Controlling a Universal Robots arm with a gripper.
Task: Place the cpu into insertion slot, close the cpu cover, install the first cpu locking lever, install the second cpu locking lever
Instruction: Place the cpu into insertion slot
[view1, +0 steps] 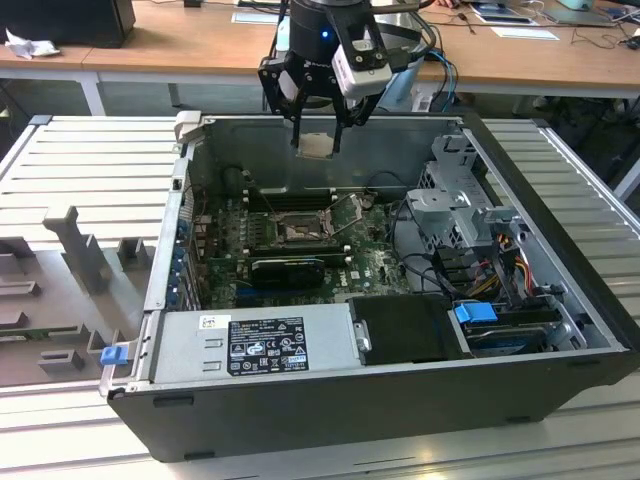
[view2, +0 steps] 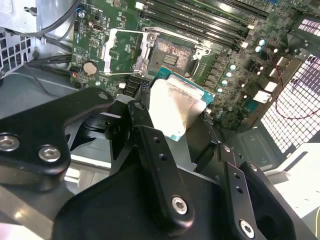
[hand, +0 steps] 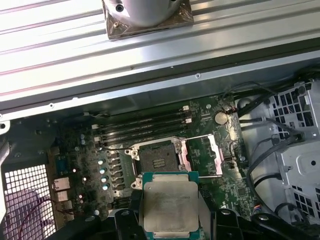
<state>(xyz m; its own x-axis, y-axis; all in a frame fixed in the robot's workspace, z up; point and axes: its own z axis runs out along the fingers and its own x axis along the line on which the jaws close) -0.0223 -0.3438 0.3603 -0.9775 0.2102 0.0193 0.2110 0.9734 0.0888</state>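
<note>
Square cpu (hand: 170, 206), dull silver top, green rim, pinched by the tool (view1: 318, 143).

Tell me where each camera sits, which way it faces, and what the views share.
Exterior view: off the arm, outside the open computer case, raised and looking down into it; shows the gripper holding the cpu.
First wrist view: on the arm, looking down past the held cpu at the insertion slot; black gripper parts flank the cpu.
Second wrist view: on the arm, looking along the black fingers toward the motherboard.
Shared: all three show the held cpu and the open insertion slot.
</note>
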